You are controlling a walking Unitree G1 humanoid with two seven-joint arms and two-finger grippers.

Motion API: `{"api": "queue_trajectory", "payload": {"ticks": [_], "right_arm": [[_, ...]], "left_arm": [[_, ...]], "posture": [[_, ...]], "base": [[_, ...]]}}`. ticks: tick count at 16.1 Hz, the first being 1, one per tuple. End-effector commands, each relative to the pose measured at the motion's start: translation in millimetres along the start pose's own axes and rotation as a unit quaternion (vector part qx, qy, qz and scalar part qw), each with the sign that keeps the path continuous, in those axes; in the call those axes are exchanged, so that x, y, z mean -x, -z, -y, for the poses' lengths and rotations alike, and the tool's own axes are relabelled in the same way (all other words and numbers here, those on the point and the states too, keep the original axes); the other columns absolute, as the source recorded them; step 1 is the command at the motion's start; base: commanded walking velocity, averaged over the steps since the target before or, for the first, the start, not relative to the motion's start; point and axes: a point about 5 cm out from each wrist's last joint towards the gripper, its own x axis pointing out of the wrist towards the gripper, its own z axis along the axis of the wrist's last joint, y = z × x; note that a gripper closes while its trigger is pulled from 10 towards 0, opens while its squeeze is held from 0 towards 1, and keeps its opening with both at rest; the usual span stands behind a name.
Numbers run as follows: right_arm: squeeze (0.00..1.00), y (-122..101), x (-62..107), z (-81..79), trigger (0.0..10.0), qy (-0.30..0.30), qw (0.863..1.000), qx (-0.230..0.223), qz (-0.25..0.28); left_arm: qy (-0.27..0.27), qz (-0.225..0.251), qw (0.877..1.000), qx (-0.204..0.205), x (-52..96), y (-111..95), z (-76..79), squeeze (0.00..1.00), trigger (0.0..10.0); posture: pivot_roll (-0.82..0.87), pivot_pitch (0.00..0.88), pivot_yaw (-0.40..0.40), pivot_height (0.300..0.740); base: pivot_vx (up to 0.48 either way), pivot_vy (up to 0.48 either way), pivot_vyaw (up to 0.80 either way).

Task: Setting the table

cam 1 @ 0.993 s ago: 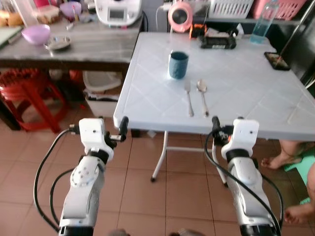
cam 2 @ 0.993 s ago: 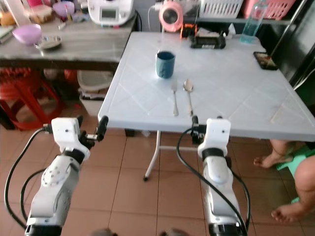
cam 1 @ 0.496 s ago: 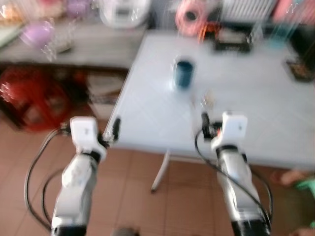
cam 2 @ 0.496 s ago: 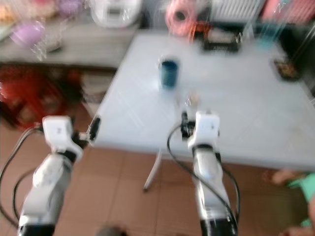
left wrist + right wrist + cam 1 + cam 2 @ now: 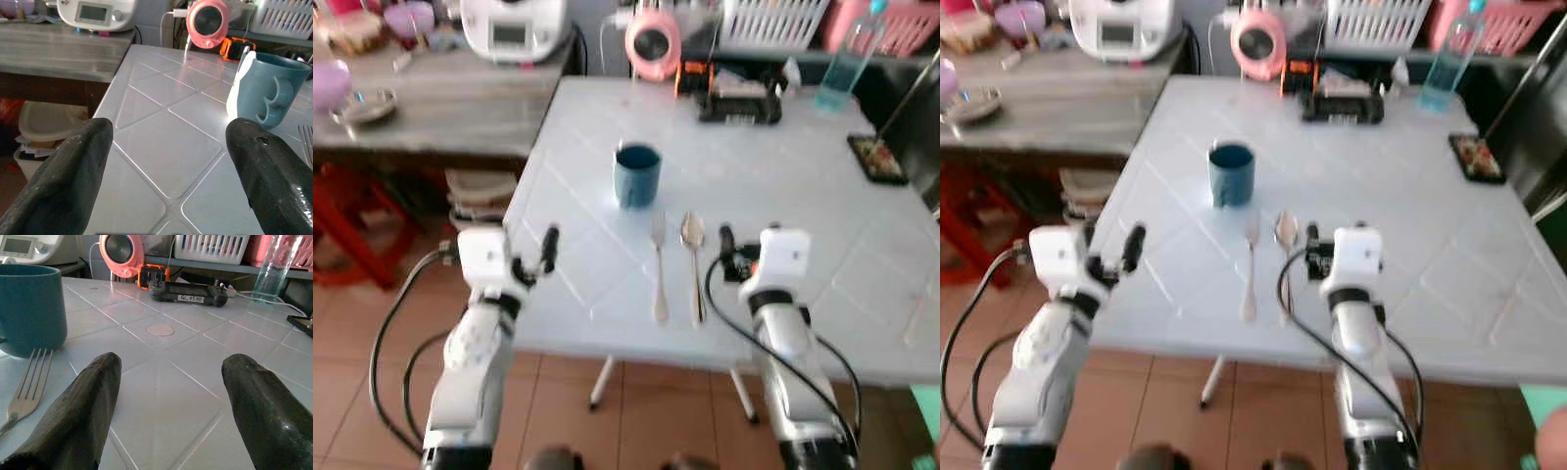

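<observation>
A dark blue mug (image 5: 637,175) stands on the white folding table (image 5: 803,186), left of its middle. In front of the mug a fork (image 5: 658,264) and a spoon (image 5: 693,259) lie side by side, handles toward me. My left gripper (image 5: 528,243) is open and empty over the table's front left edge, pointing past the left of the mug (image 5: 266,88). Just right of the spoon, my right gripper (image 5: 171,362) hovers low over the table, open and empty, with the fork (image 5: 27,382) beside one finger.
At the table's far edge are a pink fan (image 5: 653,41), a black controller (image 5: 738,101), a water bottle (image 5: 837,59) and a small black tray (image 5: 875,157). A wooden side table (image 5: 440,98) on the left carries a white appliance (image 5: 512,24) and a metal dish (image 5: 359,106).
The camera has moved forward to the table, so mug, fork and spoon look nearer. Both grippers now reach over the table's front edge instead of hanging before it, still open.
</observation>
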Motion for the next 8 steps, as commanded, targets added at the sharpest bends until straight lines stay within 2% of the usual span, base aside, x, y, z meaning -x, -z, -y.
{"api": "queue_trajectory", "payload": {"ticks": [1, 4, 5, 6, 8], "right_arm": [[0.00, -1.3, 0.7, 4.0, 10.0, 0.006, 1.000, 0.001, 0.001], [0.00, -2.6, -1.0, -4.5, 10.0, -0.027, 1.000, 0.006, 0.003], [0.00, -3.8, 0.6, -13.2, 10.0, -0.067, 0.997, 0.021, 0.010], [0.00, -3.2, 2.3, -17.3, 10.0, -0.081, 0.996, 0.023, 0.012], [0.00, -0.6, -0.1, -16.4, 10.0, -0.059, 0.998, -0.004, -0.004]], "left_arm": [[0.001, 0.000, 1.000, -0.004, 0.3, -0.9, 0.6, 0.00, 10.0], [-0.004, -0.001, 1.000, -0.014, 3.3, -1.4, -6.1, 0.00, 10.0], [-0.007, -0.004, 1.000, -0.023, 6.9, -0.9, -11.0, 0.00, 10.0], [-0.011, -0.009, 1.000, -0.028, 11.5, 0.3, -16.1, 0.00, 10.0], [-0.010, -0.012, 0.999, -0.029, 12.7, 0.9, -17.1, 0.00, 10.0]], "posture": [[0.00, 0.000, 0.005, 0.740], [0.02, 0.000, 0.000, 0.740], [0.03, 0.000, -0.004, 0.740], [0.03, 0.000, -0.008, 0.740], [0.03, 0.000, -0.008, 0.740]], "base": [[0.000, 0.000, 0.00], [0.000, 0.000, 0.00], [0.000, 0.000, 0.45], [0.000, 0.000, 0.72], [0.000, 0.000, 0.22]]}}
